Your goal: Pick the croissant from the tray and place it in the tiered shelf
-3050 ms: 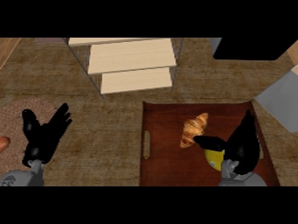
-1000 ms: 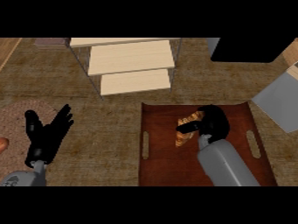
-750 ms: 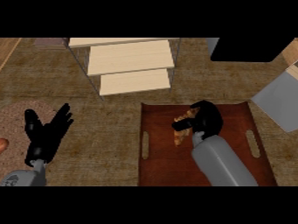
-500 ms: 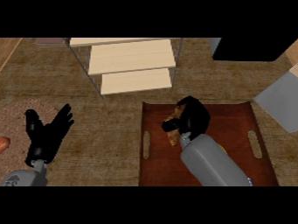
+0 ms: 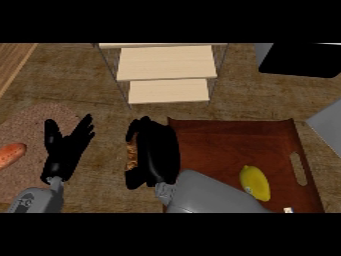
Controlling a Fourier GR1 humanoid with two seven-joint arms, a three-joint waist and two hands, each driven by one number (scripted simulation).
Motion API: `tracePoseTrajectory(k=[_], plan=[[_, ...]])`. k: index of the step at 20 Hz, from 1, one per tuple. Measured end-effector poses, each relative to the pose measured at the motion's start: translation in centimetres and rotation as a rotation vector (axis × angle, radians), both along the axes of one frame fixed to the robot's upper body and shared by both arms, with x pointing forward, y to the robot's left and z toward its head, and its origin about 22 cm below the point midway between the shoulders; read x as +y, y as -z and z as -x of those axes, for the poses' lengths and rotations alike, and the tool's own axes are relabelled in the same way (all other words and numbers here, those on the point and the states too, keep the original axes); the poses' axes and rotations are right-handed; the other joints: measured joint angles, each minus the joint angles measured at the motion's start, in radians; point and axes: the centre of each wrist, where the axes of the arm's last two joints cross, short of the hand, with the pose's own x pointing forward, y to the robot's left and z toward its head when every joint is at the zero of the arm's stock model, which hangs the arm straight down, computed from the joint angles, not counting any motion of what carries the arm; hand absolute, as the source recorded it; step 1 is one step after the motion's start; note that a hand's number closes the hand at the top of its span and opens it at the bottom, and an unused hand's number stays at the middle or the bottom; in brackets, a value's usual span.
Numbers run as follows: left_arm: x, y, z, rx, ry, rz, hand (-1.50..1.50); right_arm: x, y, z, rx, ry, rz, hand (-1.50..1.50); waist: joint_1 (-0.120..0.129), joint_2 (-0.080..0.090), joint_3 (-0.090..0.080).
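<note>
My right hand (image 5: 157, 152) is curled round the golden-brown croissant (image 5: 132, 156), of which only a strip shows at the hand's left side. Hand and croissant hang over the left edge of the dark red-brown tray (image 5: 225, 145), just in front of the tiered shelf (image 5: 167, 72), whose pale wooden steps sit at the back centre. My left hand (image 5: 66, 147) rests open, fingers up, at the lower left, beside the right hand.
A yellow lemon (image 5: 254, 182) lies on the tray's right part. An orange sweet potato (image 5: 2, 159) lies on a round brownish mat (image 5: 18, 130) at the left. A black appliance (image 5: 306, 59) and a grey box (image 5: 339, 125) stand at the right.
My right hand closed on the croissant on the tray and has carried it leftward to the tray's left edge. The left hand has stayed put.
</note>
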Motion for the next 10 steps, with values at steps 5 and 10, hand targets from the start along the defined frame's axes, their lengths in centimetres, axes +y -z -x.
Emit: tracePoseTrajectory(k=[5,10], plan=[[1.7,0.0,0.3,0.012,-0.040,-0.001,0.00,2.3,-6.8,1.9,-0.170,-0.140,-0.022,1.50,-0.042,-0.010,-0.001],[2.2,0.2,0.8,0.022,-0.063,-0.002,0.00,3.3,-12.7,2.6,-0.268,-0.156,-0.051,1.50,-0.066,-0.014,-0.002]])
